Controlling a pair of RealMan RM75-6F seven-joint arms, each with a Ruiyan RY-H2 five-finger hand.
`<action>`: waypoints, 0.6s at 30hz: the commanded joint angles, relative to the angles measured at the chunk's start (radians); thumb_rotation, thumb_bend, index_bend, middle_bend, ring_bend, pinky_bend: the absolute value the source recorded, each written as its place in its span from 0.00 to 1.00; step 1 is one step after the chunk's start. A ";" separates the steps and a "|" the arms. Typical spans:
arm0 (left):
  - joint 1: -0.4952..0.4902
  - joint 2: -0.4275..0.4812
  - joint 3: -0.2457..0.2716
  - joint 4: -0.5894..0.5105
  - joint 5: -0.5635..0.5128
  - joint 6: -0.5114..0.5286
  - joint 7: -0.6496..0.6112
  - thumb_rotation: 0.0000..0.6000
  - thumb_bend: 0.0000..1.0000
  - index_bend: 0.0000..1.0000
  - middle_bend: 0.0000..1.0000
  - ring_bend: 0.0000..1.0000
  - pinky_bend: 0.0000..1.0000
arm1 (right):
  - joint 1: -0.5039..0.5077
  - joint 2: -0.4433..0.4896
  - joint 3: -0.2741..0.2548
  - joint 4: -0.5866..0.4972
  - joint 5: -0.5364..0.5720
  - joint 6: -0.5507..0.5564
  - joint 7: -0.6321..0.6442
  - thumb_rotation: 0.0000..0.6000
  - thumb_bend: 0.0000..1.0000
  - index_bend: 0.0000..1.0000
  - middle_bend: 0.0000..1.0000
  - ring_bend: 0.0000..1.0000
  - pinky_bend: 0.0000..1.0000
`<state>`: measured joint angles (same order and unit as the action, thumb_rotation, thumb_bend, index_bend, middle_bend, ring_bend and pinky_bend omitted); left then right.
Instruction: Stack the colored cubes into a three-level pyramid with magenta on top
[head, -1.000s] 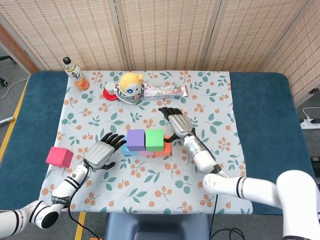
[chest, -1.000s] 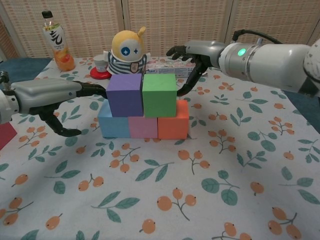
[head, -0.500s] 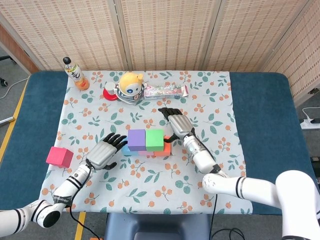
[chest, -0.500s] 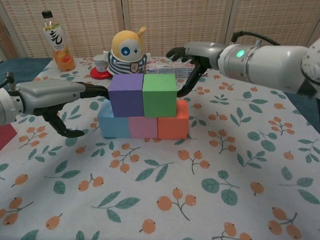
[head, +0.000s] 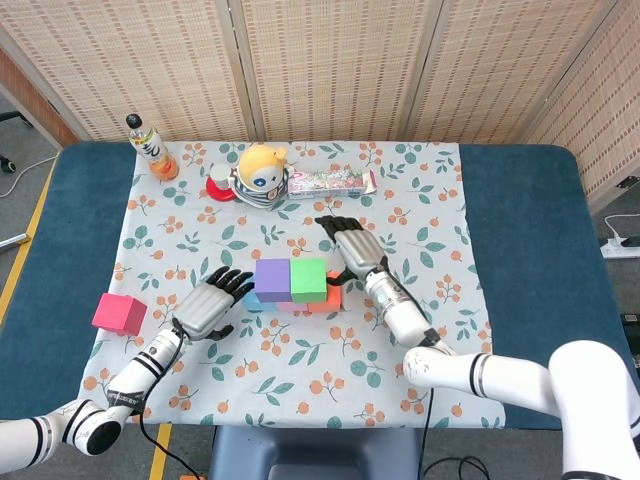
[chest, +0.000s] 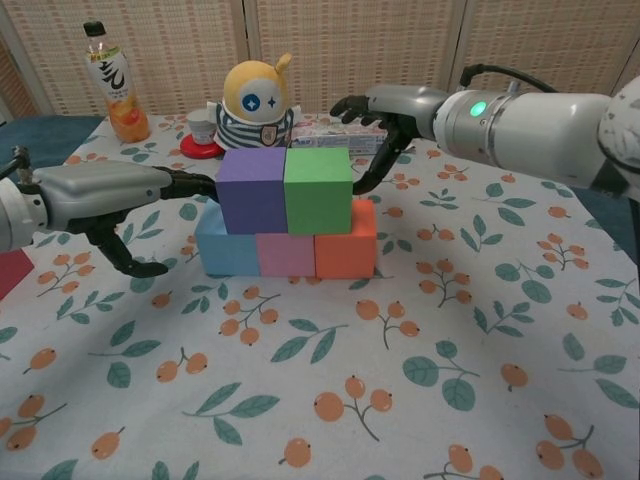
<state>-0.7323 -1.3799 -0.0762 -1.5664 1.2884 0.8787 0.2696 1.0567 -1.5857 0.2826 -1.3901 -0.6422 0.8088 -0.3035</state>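
Two levels built: purple cube and green cube atop blue, pink, orange row. Magenta cube far off at table's left edge. My left hand and right hand flank stack, fingers spread, empty. Risk: left fingers near purple; careless swing toward magenta could knock second level askew.

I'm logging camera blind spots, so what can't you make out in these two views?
- Magenta cube: chest view, cut off by the left edge.
- Pink bottom cube: head view, mostly hidden under the purple cube and green cube.
- Snack packet lettering: too small.
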 joint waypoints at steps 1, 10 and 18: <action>-0.001 0.001 0.001 0.000 0.000 0.000 -0.001 1.00 0.32 0.10 0.01 0.00 0.01 | -0.002 0.003 -0.001 -0.003 -0.001 0.001 0.000 1.00 0.06 0.00 0.03 0.00 0.00; 0.013 0.021 0.008 -0.014 0.005 0.024 -0.009 1.00 0.32 0.10 0.01 0.00 0.01 | -0.034 0.065 -0.010 -0.086 -0.032 0.023 0.006 1.00 0.06 0.00 0.03 0.00 0.00; 0.063 0.064 0.024 -0.058 0.041 0.103 -0.034 1.00 0.32 0.10 0.01 0.00 0.01 | -0.097 0.215 -0.035 -0.289 -0.108 0.077 -0.002 1.00 0.06 0.00 0.03 0.00 0.00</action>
<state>-0.6806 -1.3250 -0.0569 -1.6152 1.3198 0.9672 0.2428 0.9849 -1.4204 0.2582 -1.6196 -0.7188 0.8633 -0.3032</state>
